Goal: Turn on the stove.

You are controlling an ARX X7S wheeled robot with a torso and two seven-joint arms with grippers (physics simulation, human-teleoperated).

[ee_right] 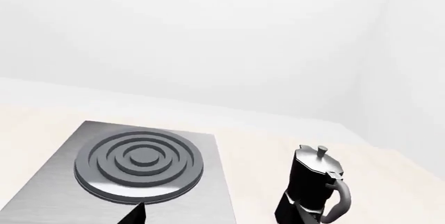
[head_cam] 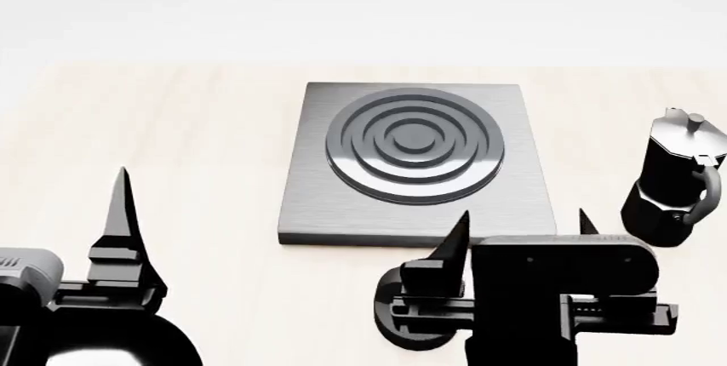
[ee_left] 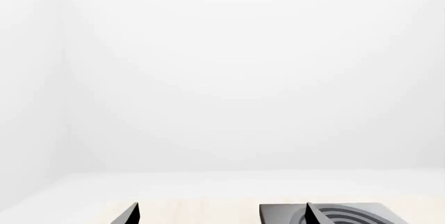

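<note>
The stove (head_cam: 415, 162) is a flat square dark-grey plate with raised concentric rings on the pale wooden table. It also shows in the right wrist view (ee_right: 139, 161) and at the edge of the left wrist view (ee_left: 282, 214). A round black shape (head_cam: 393, 322) lies on the table near the plate's front edge, mostly hidden under my right gripper. It looks like the knob, but its fin is hidden. My right gripper (head_cam: 523, 217) is open and empty above that spot, just in front of the plate. My left gripper (ee_left: 221, 214) is open and empty, left of the plate.
A black moka pot (head_cam: 676, 183) stands upright on the table to the right of the plate, close to my right gripper; it also shows in the right wrist view (ee_right: 313, 187). A white wall runs behind the table's far edge.
</note>
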